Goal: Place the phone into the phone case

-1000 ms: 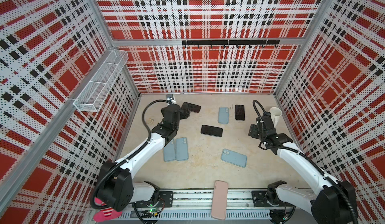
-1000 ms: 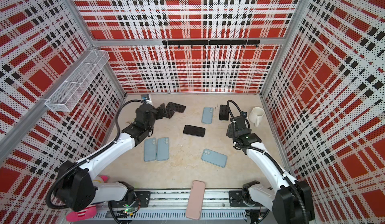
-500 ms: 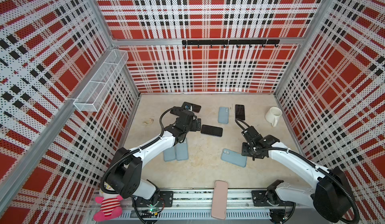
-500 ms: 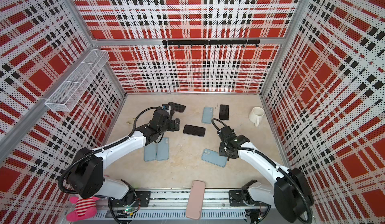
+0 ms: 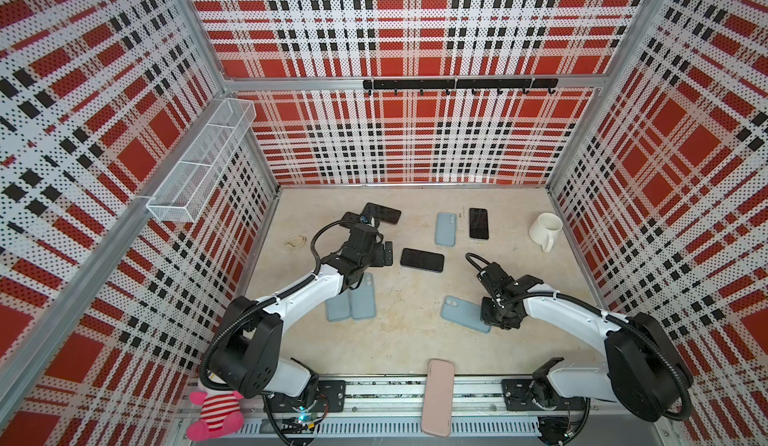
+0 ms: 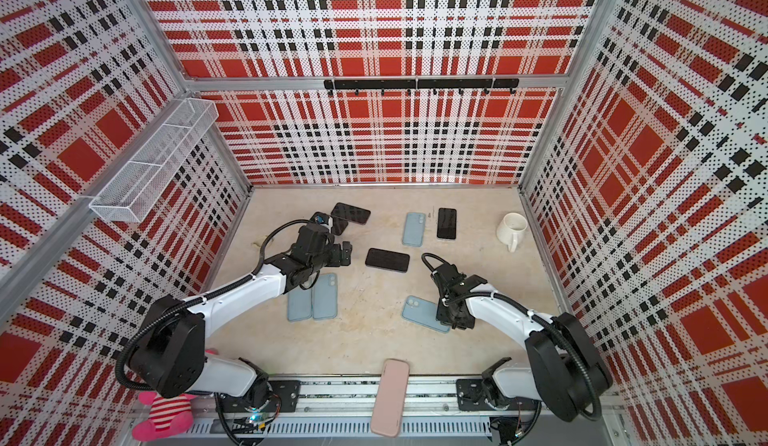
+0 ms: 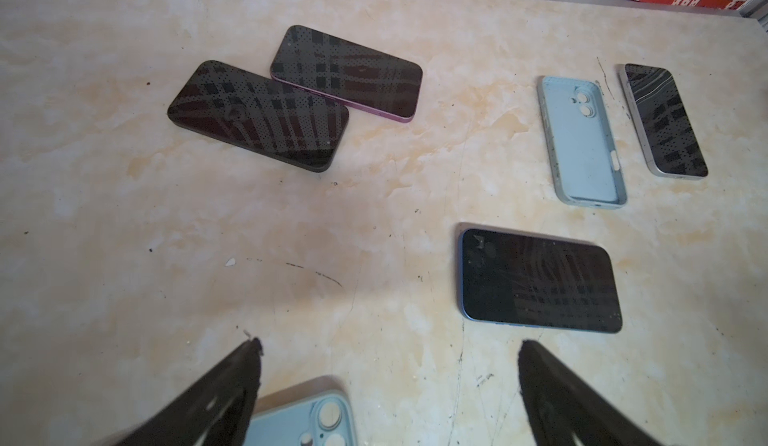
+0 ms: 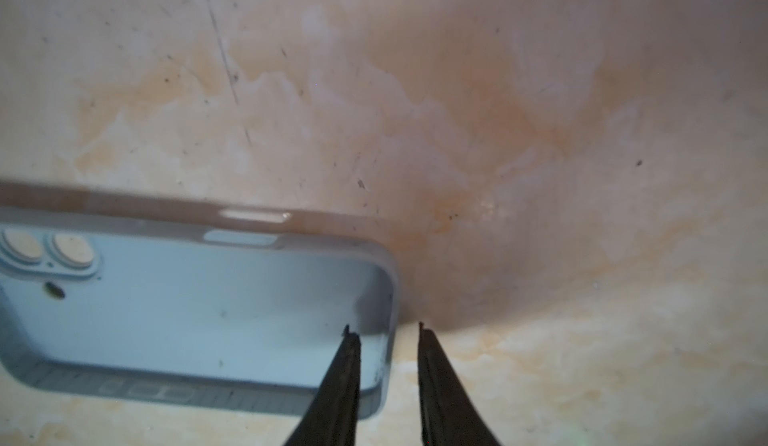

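Right claw: the right gripper (image 8: 384, 327) was set astride the short end wall of the open light-blue silicone phone case (image 8: 187, 311), with 1 finger inside and 1 outside. The jaws were drawn narrow, but whether the wall was pinched could not be told.
Left claw: the left gripper (image 7: 390, 342) was held wide apart and empty, well above the beige marbled table (image 5: 415, 352).
Phone: the flat, dark-screened, blue-edged phone (image 5: 422, 260) was left lying face up mid-table, just beyond the left gripper and well apart from the case.
Case: it was laid flat, hollow side up, with nothing seen inside it.
Progress: no step was judged complete. The phone was still to be lifted, aligned over the case and pressed in.
Right wrist view only: the straddled wall and the case's 2 camera cut-outs were shown.
Top views only: both arms, and the spread between phone and case, were shown together.
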Tool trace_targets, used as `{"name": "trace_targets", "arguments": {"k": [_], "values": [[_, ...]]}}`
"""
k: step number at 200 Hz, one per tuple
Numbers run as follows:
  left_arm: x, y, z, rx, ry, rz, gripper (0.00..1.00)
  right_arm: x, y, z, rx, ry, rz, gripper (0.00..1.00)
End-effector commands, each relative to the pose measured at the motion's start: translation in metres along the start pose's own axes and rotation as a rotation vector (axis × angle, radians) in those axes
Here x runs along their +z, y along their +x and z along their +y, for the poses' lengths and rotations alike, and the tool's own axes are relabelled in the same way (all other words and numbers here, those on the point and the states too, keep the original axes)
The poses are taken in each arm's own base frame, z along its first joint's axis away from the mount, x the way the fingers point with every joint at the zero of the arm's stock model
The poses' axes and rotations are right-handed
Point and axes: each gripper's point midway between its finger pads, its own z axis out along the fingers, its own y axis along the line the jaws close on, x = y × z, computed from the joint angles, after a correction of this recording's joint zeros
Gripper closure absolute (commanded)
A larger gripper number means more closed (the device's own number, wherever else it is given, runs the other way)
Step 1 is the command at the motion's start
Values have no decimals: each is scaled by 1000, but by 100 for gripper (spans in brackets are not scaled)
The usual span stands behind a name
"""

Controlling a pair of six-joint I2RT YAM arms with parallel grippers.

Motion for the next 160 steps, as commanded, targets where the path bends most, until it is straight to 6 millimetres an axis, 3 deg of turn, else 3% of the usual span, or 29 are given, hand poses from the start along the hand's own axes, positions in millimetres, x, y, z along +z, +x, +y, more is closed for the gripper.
{"name": "trace_targets", "arguments": {"k": [1, 66, 134, 160], "values": [[-7, -9, 2, -15, 18, -34, 2, 6, 1, 4, 0, -10, 6, 81], [-13, -14, 16, -41, 3, -60, 2, -6, -23, 44, -91, -29, -48, 95], [-15, -13, 25, -83, 3, -77, 2, -3, -56, 120, -136, -135, -87, 96], [-13, -14, 26, -91, 0, -79, 2, 2, -56, 135, -145, -147, -76, 94]]}}
